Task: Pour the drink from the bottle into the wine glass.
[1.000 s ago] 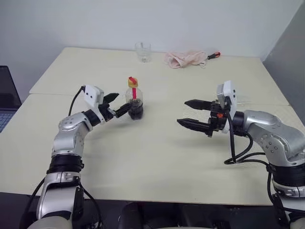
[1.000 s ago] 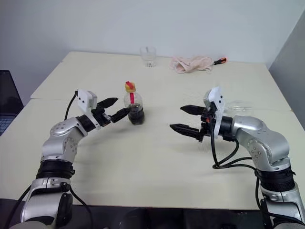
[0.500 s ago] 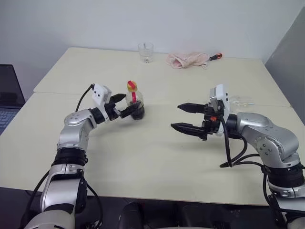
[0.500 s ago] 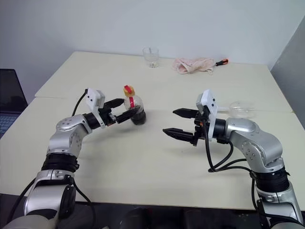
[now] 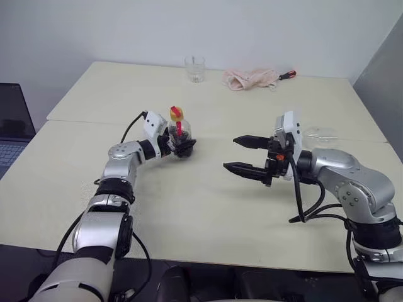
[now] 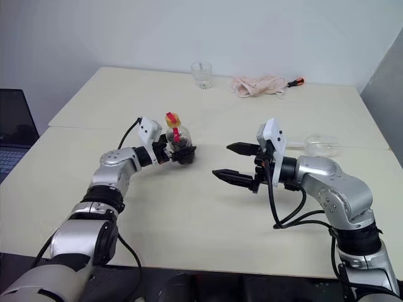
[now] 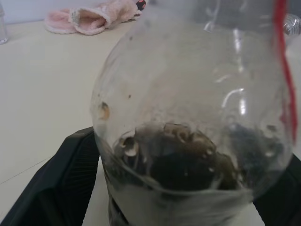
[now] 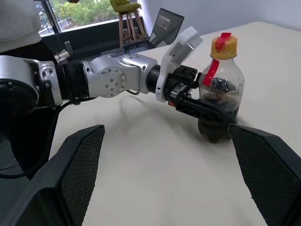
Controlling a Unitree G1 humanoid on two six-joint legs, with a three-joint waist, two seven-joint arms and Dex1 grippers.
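On the pale worktop (image 5: 208,207), toward its left half, stands the bottle (image 5: 179,133), upright, yellow-red cap on, a red strip down its side, and the drink (image 8: 217,123) lying dark in its lower part; the left tool (image 5: 178,145) has its two black fingers on either side of the bottle's round body, one finger (image 8: 207,108) lying across the front of it and seeming to touch, though whether the grip is tight I cannot tell; in the left wrist view the bottle (image 7: 197,127) rises directly between the two fingers (image 7: 61,188), with foamy brown drink at the bottom; to the right of the bottle, well apart from it, the right tool (image 5: 242,155) hangs above the worktop, its fingers spread wide and holding nothing, pointing back toward the bottle; farther right of the bottle, beyond the right arm, the wine glass (image 6: 321,146) lies on its side on the worktop; behind the bottle, near the far edge, stands a short clear tumbler (image 5: 194,68), and to the right of that a crumpled pink cloth (image 5: 249,78) with a red-handled screwdriver (image 5: 284,75) just beside it; left of the bottle, off the worktop's edge, a laptop (image 5: 12,129) sits open.
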